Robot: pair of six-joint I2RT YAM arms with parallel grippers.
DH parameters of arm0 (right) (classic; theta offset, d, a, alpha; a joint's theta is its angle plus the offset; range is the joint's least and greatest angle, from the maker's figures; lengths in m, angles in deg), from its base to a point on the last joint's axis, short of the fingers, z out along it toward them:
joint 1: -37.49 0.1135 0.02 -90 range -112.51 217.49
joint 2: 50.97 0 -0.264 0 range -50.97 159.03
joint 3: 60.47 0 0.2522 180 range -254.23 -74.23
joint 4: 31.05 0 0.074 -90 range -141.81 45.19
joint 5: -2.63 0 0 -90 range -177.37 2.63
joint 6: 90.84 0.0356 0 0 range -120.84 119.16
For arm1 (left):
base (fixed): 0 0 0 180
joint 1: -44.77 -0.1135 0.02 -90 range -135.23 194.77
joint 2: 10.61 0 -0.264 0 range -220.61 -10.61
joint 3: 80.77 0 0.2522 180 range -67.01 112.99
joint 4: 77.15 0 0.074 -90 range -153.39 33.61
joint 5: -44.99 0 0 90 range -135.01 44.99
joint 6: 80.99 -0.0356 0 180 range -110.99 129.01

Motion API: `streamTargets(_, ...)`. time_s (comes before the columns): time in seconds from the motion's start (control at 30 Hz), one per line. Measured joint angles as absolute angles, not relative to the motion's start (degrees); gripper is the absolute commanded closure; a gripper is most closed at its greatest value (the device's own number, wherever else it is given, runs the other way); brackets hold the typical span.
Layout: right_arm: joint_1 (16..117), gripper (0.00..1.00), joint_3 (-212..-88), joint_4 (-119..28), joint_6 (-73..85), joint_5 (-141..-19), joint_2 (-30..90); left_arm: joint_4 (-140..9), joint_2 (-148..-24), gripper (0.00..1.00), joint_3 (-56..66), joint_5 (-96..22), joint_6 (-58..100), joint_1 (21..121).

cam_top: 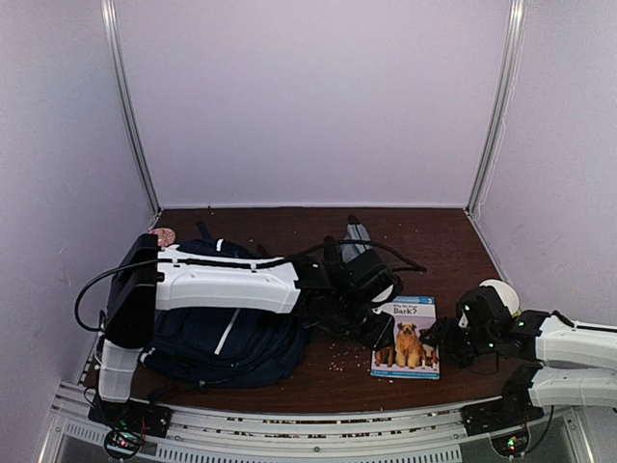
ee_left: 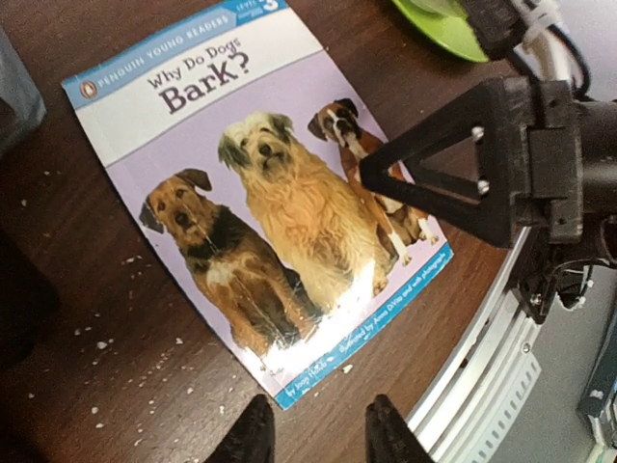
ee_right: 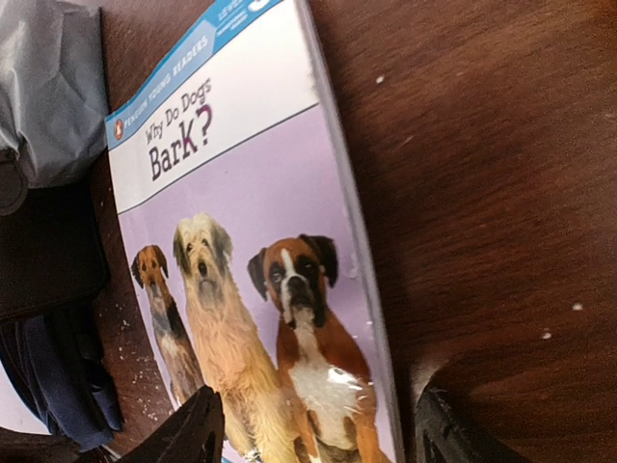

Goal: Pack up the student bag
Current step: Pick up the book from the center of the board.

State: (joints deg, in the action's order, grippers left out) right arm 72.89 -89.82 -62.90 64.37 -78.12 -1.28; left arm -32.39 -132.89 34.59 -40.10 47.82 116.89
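The student bag (cam_top: 227, 340), navy with white trim, lies flat at the left, partly under my left arm; a corner of it shows in the right wrist view (ee_right: 58, 381). A book, "Why Do Dogs Bark?" (cam_top: 406, 336), lies flat to its right. My left gripper (cam_top: 382, 333) is open and empty over the book's near-left corner (ee_left: 289, 391), its fingertips (ee_left: 253, 436) well above the table. My right gripper (cam_top: 437, 340) is open and straddles the book's right edge (ee_right: 357, 251). One of its fingers (ee_left: 453, 178) hangs over the book in the left wrist view.
A grey pouch (cam_top: 358, 237) lies behind the left gripper and shows in the right wrist view (ee_right: 48, 87). A white round object (cam_top: 502, 290) sits behind the right gripper. A green object (ee_left: 439, 24) is beside the book. Crumbs dot the brown table (cam_top: 328, 371). The rail (ee_left: 482, 386) marks the near edge.
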Motion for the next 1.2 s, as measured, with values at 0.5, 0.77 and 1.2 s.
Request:
streamTargets(0.5, 72.9, 0.32, -87.7, -65.5, 66.5, -82.5, -6.2, -33.3, -145.0, 0.67, 40.7, -37.9, 53.3, 116.1)
streamTargets(0.77, 73.3, 0.42, -87.4, -57.0, 66.8, -80.1, -0.3, -33.9, -146.9, 0.74, 41.3, -37.1, 53.5, 115.1)
streamTargets(1.2, 76.1, 0.91, -85.2, -53.7, 68.8, -80.1, -0.9, -35.5, -146.9, 0.8, 40.3, -36.5, 54.1, 114.9)
